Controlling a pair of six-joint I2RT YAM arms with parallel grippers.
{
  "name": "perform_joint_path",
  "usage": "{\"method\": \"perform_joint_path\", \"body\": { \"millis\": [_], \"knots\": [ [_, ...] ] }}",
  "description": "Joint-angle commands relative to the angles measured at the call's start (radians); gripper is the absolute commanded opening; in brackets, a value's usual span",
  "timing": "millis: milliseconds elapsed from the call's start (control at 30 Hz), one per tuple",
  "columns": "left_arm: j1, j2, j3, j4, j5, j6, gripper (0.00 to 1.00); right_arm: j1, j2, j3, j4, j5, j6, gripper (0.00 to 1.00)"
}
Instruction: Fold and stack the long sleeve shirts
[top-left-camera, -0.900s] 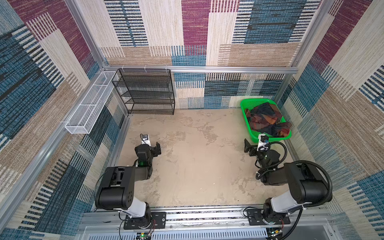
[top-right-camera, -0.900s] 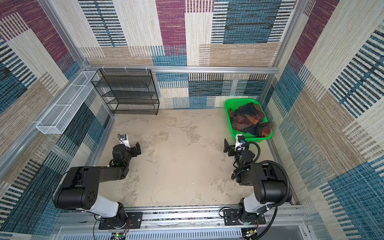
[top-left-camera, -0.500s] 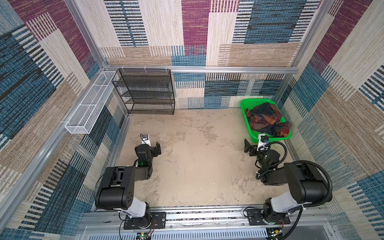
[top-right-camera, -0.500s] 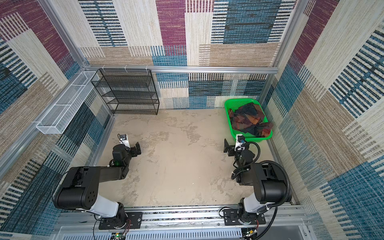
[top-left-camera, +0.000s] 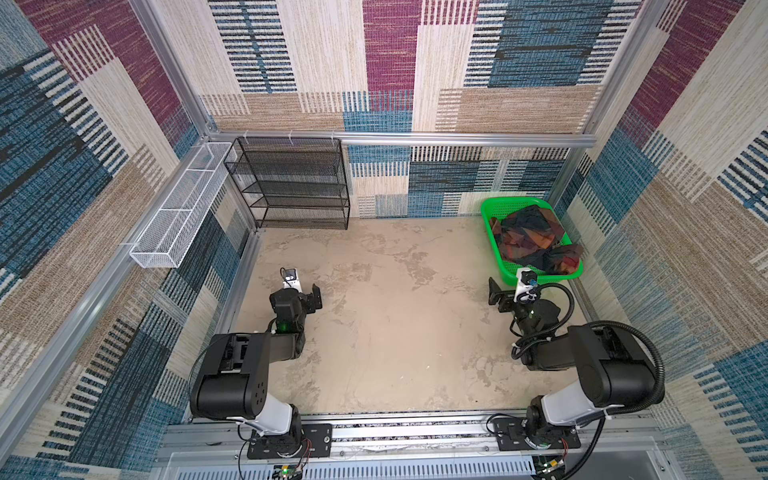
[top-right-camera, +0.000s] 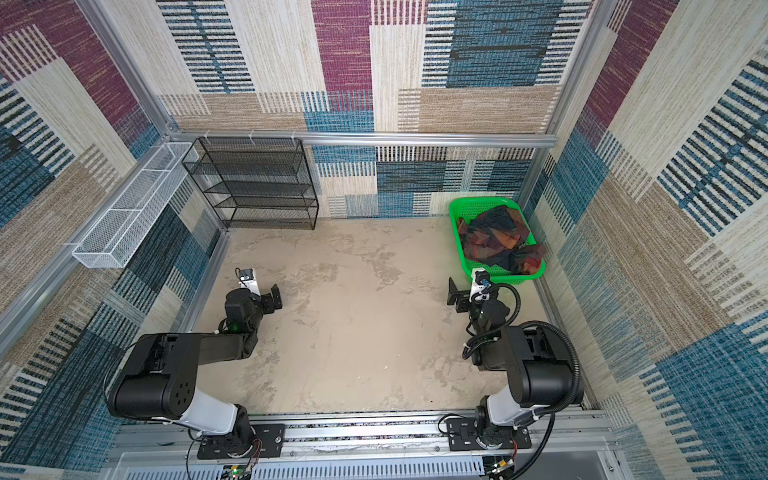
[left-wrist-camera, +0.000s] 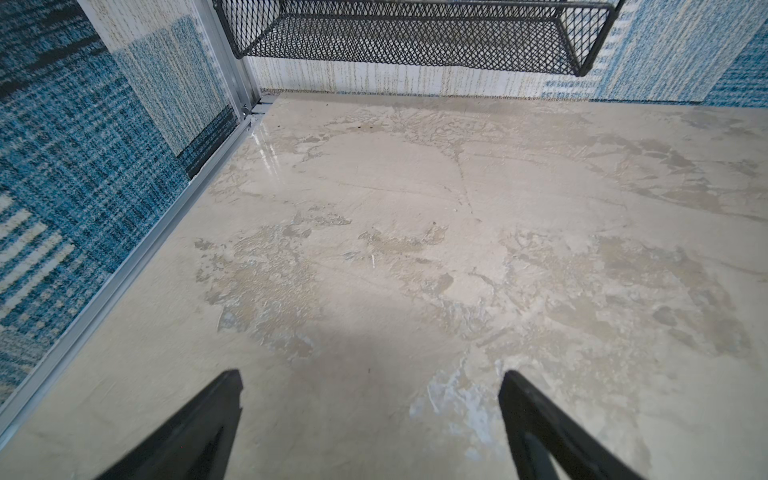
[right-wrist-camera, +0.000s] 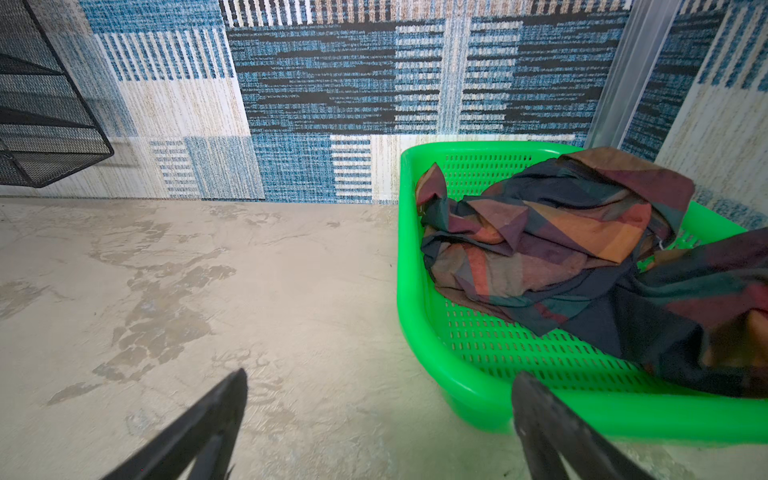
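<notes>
The plaid shirt (top-left-camera: 531, 240) lies crumpled in a green slotted basket (top-left-camera: 493, 243) at the far right corner of the surface (top-left-camera: 395, 316). One bunch of the cloth spills over the basket's near right rim. In the right wrist view its checks of navy, dark green, maroon and orange show clearly (right-wrist-camera: 552, 245).

The right gripper (right-wrist-camera: 380, 376) hangs low just short of the basket's near left corner, jaws spread wide and empty, touching neither cloth nor basket. The right arm (top-left-camera: 594, 357) is folded back on itself close to its base, wrist pointing to the far wall.

The left gripper (left-wrist-camera: 372, 374) is likewise spread and empty above bare surface near the left wall, with the left arm (top-left-camera: 245, 361) folded the same way.

The surface is mottled beige. A black mesh rack (top-left-camera: 291, 187) stands at the far left, a white wire basket (top-left-camera: 174, 220) hangs on the left wall, and patterned woven panels enclose the cell.
</notes>
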Motion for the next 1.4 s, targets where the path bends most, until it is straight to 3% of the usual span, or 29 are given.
{"method": "perform_joint_path", "body": {
  "millis": [0, 367, 500, 600, 700, 733, 800, 833, 933, 1000, 1067, 1167, 1233, 1367],
  "knots": [
    [0.0, 0.002, 0.006, 0.011, -0.005, 0.005, 0.99, 0.002, -0.001, -0.002, 0.027, -0.002, 0.004, 1.0],
    [0.0, -0.018, 0.008, -0.002, -0.019, 0.0, 0.99, 0.003, -0.014, -0.003, 0.027, 0.001, 0.002, 1.0],
    [0.001, -0.101, 0.113, -0.267, 0.005, 0.014, 0.99, 0.068, -0.178, 0.129, -0.334, 0.084, -0.03, 1.0],
    [0.001, -0.159, 0.202, -0.448, 0.049, 0.005, 0.99, 0.161, -0.299, 0.174, -0.412, 0.121, -0.047, 1.0],
    [0.001, -0.24, 0.278, -0.59, 0.142, -0.042, 0.99, 0.174, -0.381, 0.284, -0.515, 0.019, 0.172, 1.0],
    [0.001, -0.271, 0.292, -0.61, 0.181, -0.069, 0.99, 0.172, -0.394, 0.344, -0.562, -0.031, 0.298, 1.0],
    [0.001, -0.336, 0.312, -0.625, 0.231, -0.128, 0.99, 0.171, -0.408, 0.434, -0.781, 0.074, 0.616, 1.0],
    [0.001, -0.363, 0.327, -0.642, 0.239, -0.163, 0.99, 0.164, -0.417, 0.481, -0.869, 0.101, 0.718, 1.0],
    [0.002, -0.43, 0.394, -0.784, 0.238, -0.311, 0.99, 0.154, -0.419, 0.529, -0.837, 0.06, 0.688, 1.0],
    [0.011, -0.463, 0.413, -0.836, 0.271, -0.378, 0.99, 0.157, -0.378, 0.629, -0.959, 0.132, 0.688, 1.0],
    [0.014, -0.479, 0.428, -0.857, 0.339, -0.42, 0.99, 0.157, -0.285, 0.812, -1.217, 0.255, 0.677, 1.0],
    [0.014, -0.456, 0.495, -0.948, 0.437, -0.472, 0.99, 0.157, -0.075, 1.08, -1.518, 0.401, 0.651, 1.0],
    [0.014, -0.438, 0.553, -1.046, 0.49, -0.461, 0.99, 0.157, 0.053, 1.195, -1.63, 0.479, 0.645, 1.0],
    [0.014, -0.427, 0.614, -1.273, 0.469, -0.44, 0.99, 0.151, 0.283, 1.417, -1.791, 0.615, 0.666, 1.0]
  ]
}}
